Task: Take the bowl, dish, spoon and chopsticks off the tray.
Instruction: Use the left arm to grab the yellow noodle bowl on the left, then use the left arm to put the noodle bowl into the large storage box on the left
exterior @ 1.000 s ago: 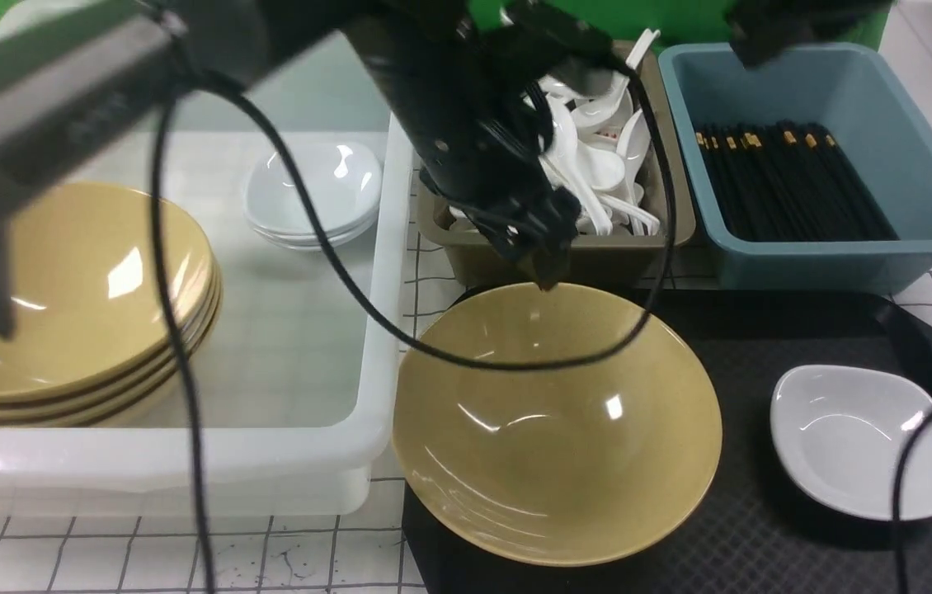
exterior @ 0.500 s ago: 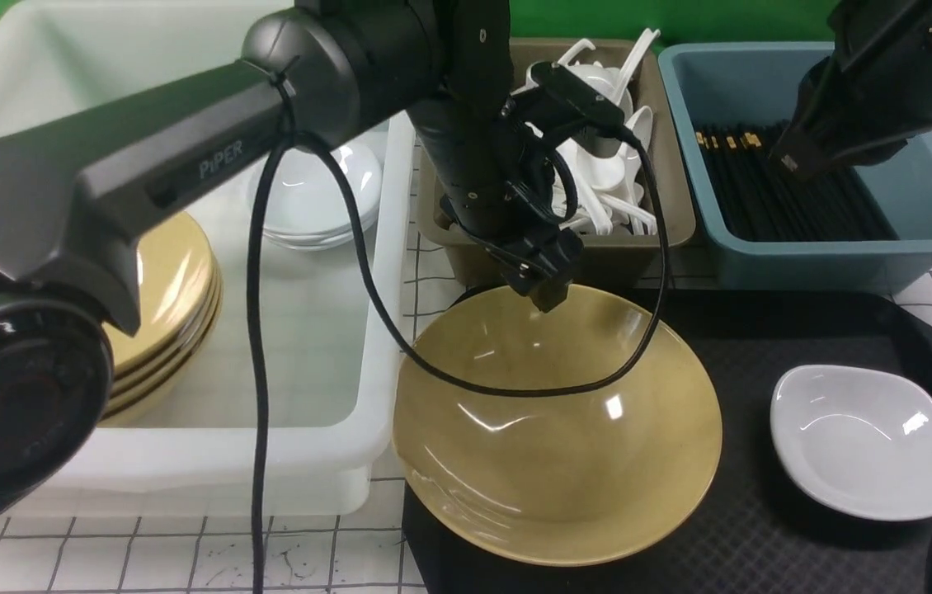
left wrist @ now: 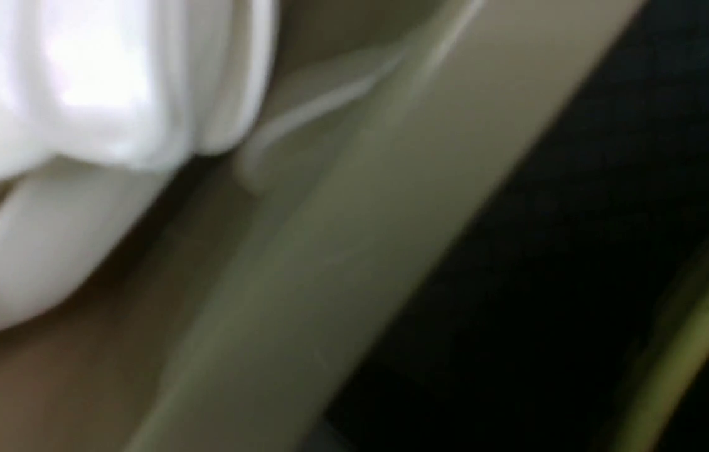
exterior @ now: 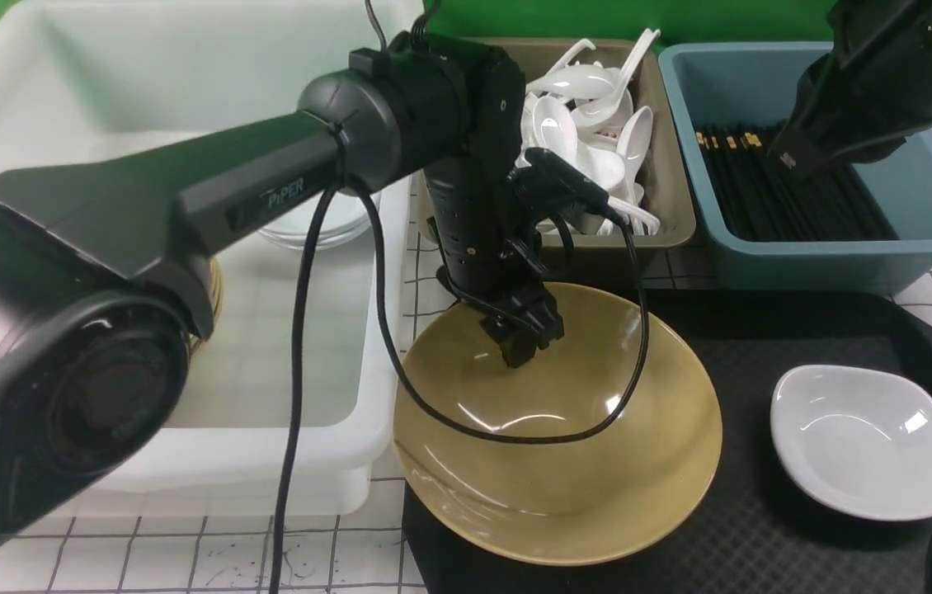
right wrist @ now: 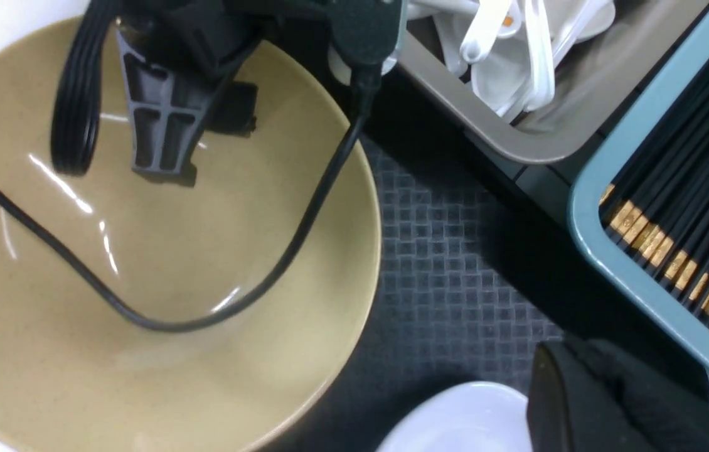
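We find bright, even overhead light in the front view, with white glare streaks on the bowl point(exterior: 598, 495) and the dish point(exterior: 862, 445) and a soft shadow beside each. The left wrist view is wholly out of focus (shapes smear into bands). In the right wrist view the tray point(right wrist: 455, 251) texture reads sharp.

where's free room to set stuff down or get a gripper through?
Free: the white bin's near floor, and the tray strip between bowl and dish. Crowded: spoon bin, chopstick bin, and the bowl's far rim under the left gripper.
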Controlling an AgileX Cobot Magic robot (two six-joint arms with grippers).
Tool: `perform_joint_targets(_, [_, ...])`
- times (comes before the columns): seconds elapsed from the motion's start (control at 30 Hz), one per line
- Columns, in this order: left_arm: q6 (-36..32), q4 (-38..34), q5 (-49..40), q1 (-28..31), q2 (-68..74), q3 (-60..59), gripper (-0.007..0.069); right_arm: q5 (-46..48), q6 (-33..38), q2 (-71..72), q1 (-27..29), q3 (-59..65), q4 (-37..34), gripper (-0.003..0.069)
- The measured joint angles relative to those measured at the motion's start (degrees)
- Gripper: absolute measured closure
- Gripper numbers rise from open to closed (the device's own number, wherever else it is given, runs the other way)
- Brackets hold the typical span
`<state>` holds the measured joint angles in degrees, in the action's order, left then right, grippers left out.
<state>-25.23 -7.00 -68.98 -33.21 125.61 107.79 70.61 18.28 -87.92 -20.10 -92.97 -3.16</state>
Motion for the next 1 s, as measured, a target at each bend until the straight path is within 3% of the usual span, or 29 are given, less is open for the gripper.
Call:
perform_joint_targets(0.03, [0.0, -0.2, -0.2, 0.0, -0.1, 0.1, 0.0429, -0.1, 0.0, 0.0, 0.0, 0.0, 0.0, 0.0623])
perform_joint_targets(0.07, [0.4, -1.4, -1.5, 0.1, -0.5, 0.3, 0.0486, -0.1, 0.0, 0.0, 0.0, 0.0, 0.0, 0.0623])
perform_joint_targets(0.3, [1.4, -4.7, -3.2, 0.0, -4.4, 0.4, 0.0603, -0.1, 0.1, 0.2, 0.0, 0.0, 0.0, 0.0623])
perform_joint_targets(0.63, [1.4, -6.5, -0.7, 0.9, -17.0, 0.4, 0.0619, -0.4, 1.6, 7.2, 0.0, -2.0, -3.6, 0.062])
perform_joint_targets(0.83, [1.6, -15.4, -3.5, 10.4, -23.7, 0.3, 0.0619, 0.1, 6.8, 9.3, -2.6, -3.9, -11.2, 0.0616])
perform_joint_targets(1.0, [1.6, -21.2, -2.9, 24.5, -30.4, -2.8, 0.0619, -0.2, 7.8, 9.2, -8.9, -4.0, -11.8, 0.0615])
